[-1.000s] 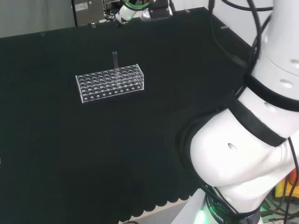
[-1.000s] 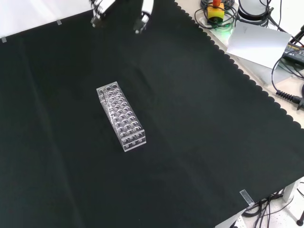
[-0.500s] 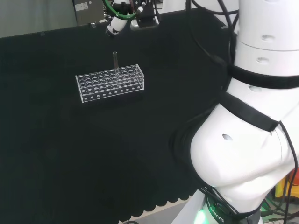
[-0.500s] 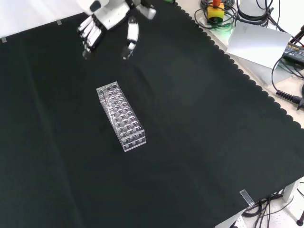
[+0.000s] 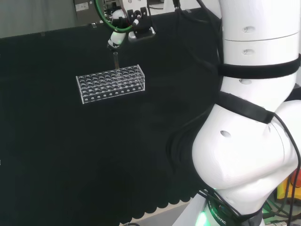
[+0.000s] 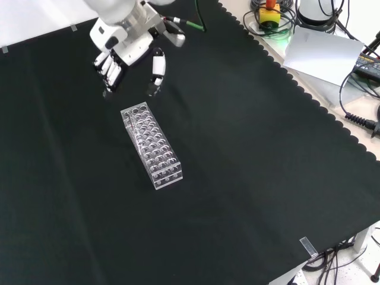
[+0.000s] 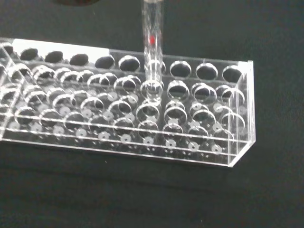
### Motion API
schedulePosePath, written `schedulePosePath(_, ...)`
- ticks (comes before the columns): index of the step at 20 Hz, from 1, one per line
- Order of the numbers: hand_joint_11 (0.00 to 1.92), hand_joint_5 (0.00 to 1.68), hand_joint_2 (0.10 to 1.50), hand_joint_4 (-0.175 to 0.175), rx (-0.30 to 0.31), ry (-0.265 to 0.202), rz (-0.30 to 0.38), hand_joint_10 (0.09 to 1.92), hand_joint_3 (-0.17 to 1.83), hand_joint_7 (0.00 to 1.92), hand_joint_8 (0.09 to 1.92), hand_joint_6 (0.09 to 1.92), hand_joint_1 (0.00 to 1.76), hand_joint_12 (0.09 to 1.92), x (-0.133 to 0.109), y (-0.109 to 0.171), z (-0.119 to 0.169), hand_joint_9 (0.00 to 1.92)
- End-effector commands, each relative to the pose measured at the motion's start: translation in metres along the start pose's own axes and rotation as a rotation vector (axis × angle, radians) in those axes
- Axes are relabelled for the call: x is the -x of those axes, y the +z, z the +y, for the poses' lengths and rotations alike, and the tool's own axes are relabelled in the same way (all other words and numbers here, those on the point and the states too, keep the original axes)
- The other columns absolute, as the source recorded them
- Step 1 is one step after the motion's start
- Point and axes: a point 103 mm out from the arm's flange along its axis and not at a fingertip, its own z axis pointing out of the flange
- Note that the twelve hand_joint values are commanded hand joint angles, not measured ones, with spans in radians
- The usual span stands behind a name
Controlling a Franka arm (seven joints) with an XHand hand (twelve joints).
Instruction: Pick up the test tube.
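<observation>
Your robot hand (image 6: 127,50) hangs above the black-clothed desk (image 6: 249,154) with its fingers (image 6: 110,71) pointing down and straight and its thumb (image 6: 156,74) spread apart from them, released and grasping nothing. In the front view it sits just beyond the far end of the clear rack (image 6: 151,145), fingertips short of the rack's top edge and not touching it. In the head view you see the robot hand (image 5: 123,23) above and slightly behind the test tube (image 5: 115,60), with one fingertip close to the tube's rim; whether they touch cannot be told from there. The test tube stands upright in a hole of the rack's back row as the head view shows it, a little right of the row's middle, its upper part rising clear of the rack (image 5: 111,83). Your wrist view shows the test tube (image 7: 153,45) close up, a clear tube with a small red mark on its wall, seated in the row along the rack's far edge, a few holes in from one end; the other holes of the rack (image 7: 142,118) that you can see hold nothing. Past the desk's scalloped edge in the front view lie cables (image 6: 356,116) and a white sheet (image 6: 323,50).
</observation>
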Motion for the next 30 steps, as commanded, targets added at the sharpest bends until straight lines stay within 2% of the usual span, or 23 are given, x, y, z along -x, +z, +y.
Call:
schedulePosePath(1, 0.0, 0.46, 0.76, -0.074, -0.041, 0.008, -0.046, 0.85, 0.45, 0.57, 0.8, 0.1, 0.71, 1.57, -0.002, 0.019, 0.012, 0.38)
schedulePosePath(3, 0.02, 0.48, 0.75, -0.066, -0.055, 0.007, -0.055, 0.83, 0.46, 0.62, 0.77, 0.11, 0.73, 1.57, -0.004, 0.024, 0.016, 0.43)
schedulePosePath(8, 0.2, 0.53, 0.73, -0.062, -0.064, 0.003, -0.073, 0.77, 0.5, 0.77, 0.74, 0.2, 0.77, 1.49, -0.011, 0.028, 0.021, 0.63)
schedulePosePath(12, 0.32, 0.53, 0.71, -0.066, -0.055, -0.004, -0.087, 0.71, 0.53, 0.89, 0.72, 0.42, 0.8, 1.44, -0.016, 0.037, 0.027, 0.78)
schedulePosePath(14, 0.35, 0.52, 0.7, -0.068, -0.051, 0.002, -0.094, 0.71, 0.55, 0.92, 0.72, 0.53, 0.81, 1.43, -0.02, 0.042, 0.033, 0.81)
schedulePosePath(18, 0.36, 0.55, 0.7, -0.071, -0.048, 0.005, -0.118, 0.71, 0.56, 0.97, 0.72, 0.64, 0.83, 1.43, -0.024, 0.045, 0.041, 0.83)
schedulePosePath(24, 0.36, 0.58, 0.69, -0.07, -0.05, 0.004, -0.129, 0.71, 0.57, 1.01, 0.72, 0.69, 0.85, 1.43, -0.028, 0.048, 0.044, 0.84)
schedulePosePath(30, 0.38, 0.69, 0.67, -0.08, -0.004, 0.002, -0.114, 0.67, 0.6, 1.15, 0.67, 0.74, 0.91, 1.42, -0.034, 0.056, 0.049, 0.92)
